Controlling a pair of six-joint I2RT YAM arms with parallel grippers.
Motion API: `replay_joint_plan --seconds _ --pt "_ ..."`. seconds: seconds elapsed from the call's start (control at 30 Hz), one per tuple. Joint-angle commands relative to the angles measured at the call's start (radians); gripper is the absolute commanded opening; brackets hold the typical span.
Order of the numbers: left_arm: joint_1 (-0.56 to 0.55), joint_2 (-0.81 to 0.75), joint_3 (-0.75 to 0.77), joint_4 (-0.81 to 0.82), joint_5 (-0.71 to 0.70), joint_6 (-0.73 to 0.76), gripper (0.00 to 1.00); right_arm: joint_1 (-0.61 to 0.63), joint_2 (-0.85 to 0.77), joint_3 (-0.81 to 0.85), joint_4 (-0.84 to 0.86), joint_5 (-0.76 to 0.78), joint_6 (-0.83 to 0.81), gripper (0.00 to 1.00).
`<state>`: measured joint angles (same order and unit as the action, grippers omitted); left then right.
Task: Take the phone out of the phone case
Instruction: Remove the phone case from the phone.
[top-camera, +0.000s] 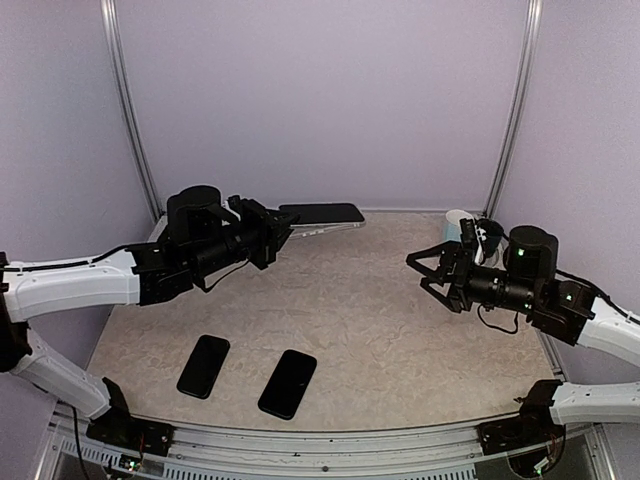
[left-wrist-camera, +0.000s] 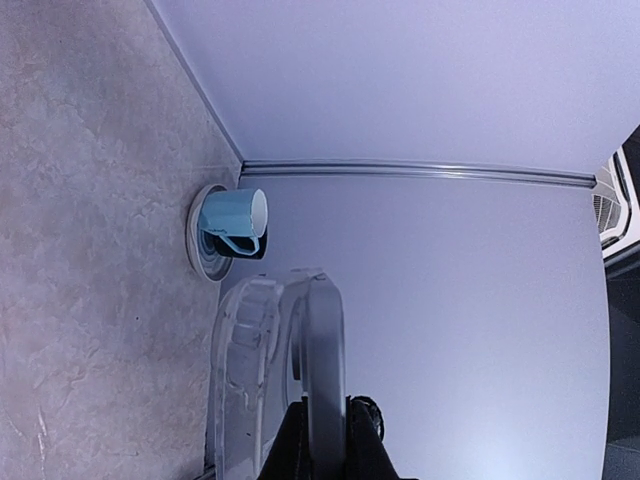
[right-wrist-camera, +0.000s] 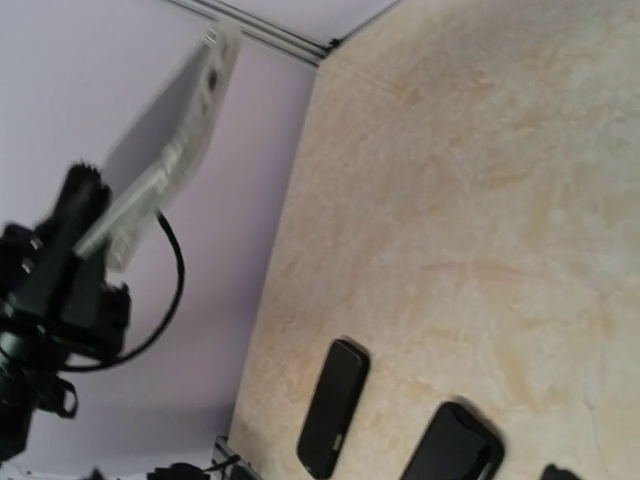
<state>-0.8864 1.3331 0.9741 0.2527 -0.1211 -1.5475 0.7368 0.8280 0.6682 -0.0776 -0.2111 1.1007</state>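
My left gripper (top-camera: 284, 229) is raised near the back wall and is shut on one end of a dark phone (top-camera: 324, 213). A clear phone case (top-camera: 333, 228) hangs just under the phone, partly peeled away. In the left wrist view the fingers (left-wrist-camera: 296, 442) pinch the phone's edge (left-wrist-camera: 325, 350), and the clear case (left-wrist-camera: 243, 370) bows off to its left. My right gripper (top-camera: 431, 270) is open and empty, above the table's right side, pointing towards the phone. The right wrist view shows the phone and case (right-wrist-camera: 170, 130) in the left gripper; its own fingers are out of frame.
Two dark phones lie flat near the front edge, one at the left (top-camera: 204, 365) and one to its right (top-camera: 288, 383); both also show in the right wrist view (right-wrist-camera: 333, 408) (right-wrist-camera: 452, 446). A light blue cup (top-camera: 459, 225) on a saucer stands at the back right.
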Motion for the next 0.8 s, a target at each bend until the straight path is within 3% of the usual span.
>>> replay_joint_plan --seconds 0.0,0.33,0.53,0.77 --pt "0.002 0.084 0.099 0.156 -0.003 -0.072 0.00 0.007 0.009 -0.065 0.113 -0.004 0.024 0.93" --pt "-0.028 0.256 0.251 0.111 -0.062 -0.226 0.00 0.035 0.146 -0.078 0.385 0.072 0.019 0.89" --pt "-0.041 0.324 0.300 0.119 -0.019 -0.318 0.00 0.055 0.231 -0.045 0.475 0.092 0.000 0.85" --pt "-0.077 0.355 0.340 0.051 -0.073 -0.394 0.00 0.079 0.304 -0.003 0.590 0.139 -0.064 0.82"
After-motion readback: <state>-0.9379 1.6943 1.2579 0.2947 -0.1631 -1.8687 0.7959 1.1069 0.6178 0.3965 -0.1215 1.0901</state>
